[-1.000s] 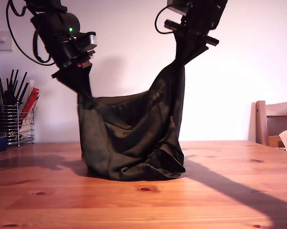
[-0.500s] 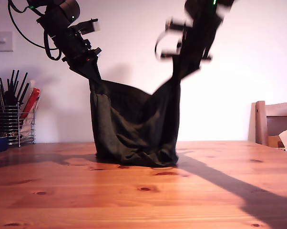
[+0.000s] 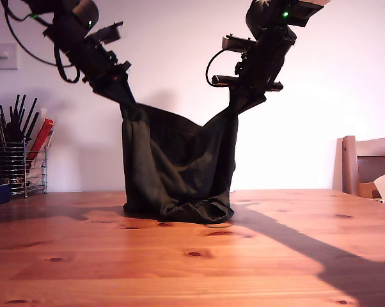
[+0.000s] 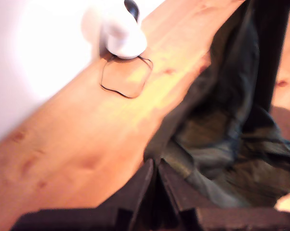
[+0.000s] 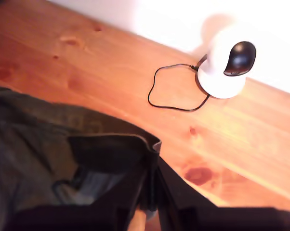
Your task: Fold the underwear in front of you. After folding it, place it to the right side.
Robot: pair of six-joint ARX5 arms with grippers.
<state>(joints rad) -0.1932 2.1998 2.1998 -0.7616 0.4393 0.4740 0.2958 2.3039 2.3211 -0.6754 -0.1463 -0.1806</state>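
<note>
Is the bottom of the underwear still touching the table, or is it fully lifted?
Touching. In the exterior view the lower folds of the underwear lie bunched on the table, with no gap beneath, while both grippers hold its upper corners high.

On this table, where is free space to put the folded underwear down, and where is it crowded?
In the exterior view, the table is bare from the hanging underwear across to the chair at that view's right, and along the near edge. It is crowded at that view's left, by the wire utensil rack. The wrist views show a white camera and its cable.
</note>
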